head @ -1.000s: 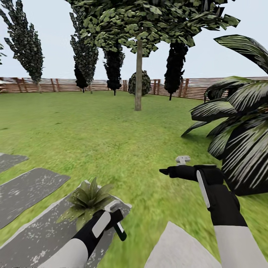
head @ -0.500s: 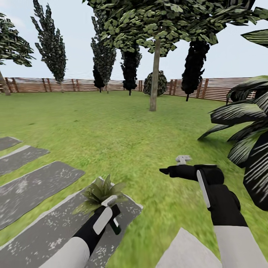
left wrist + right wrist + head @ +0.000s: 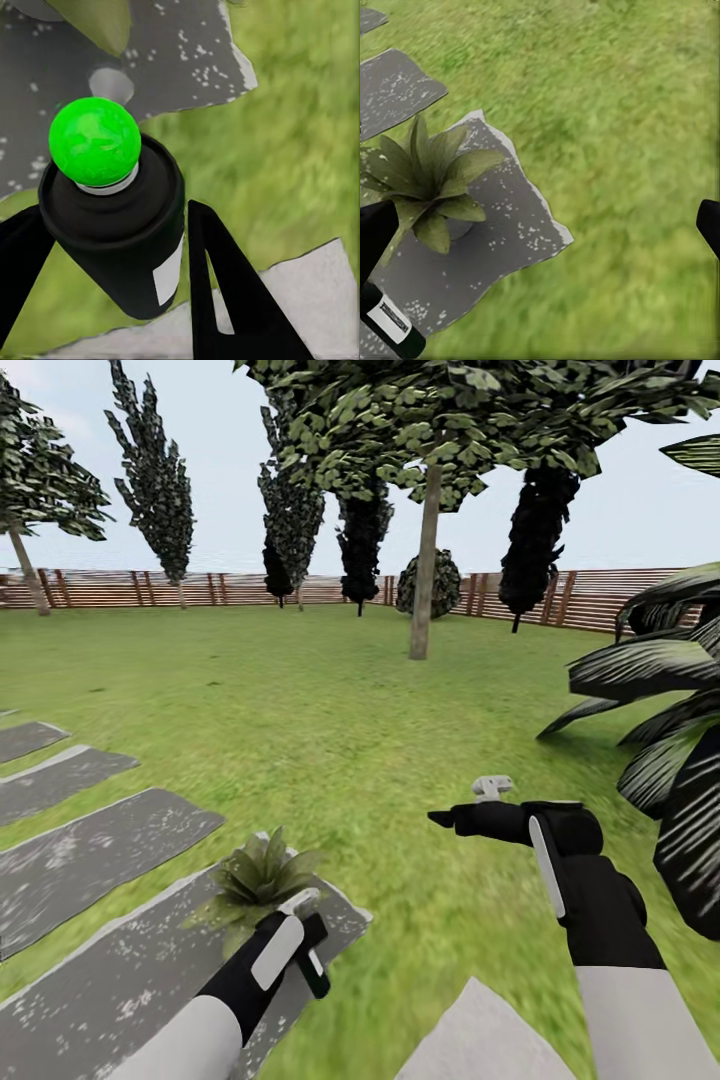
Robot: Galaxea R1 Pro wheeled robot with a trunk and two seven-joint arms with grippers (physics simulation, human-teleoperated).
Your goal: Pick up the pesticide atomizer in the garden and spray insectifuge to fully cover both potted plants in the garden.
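Holding the pesticide atomizer [image 3: 112, 225] clamped between the left gripper [image 3: 300, 945] fingers, green nozzle cap toward the paving. Hovering just beside one potted plant [image 3: 258, 875] on a grey stone slab [image 3: 110, 970] in the garden lawn [image 3: 330, 740]. Keeping the right gripper [image 3: 540, 225] idle over grass, fingers spread wide apart, near the palm fronds [image 3: 660, 740]. Best done, by judgement: tilting the nozzle squarely at the rosette's centre, staying close without brushing leaves, sweeping across every leaf before seeking the second plant.
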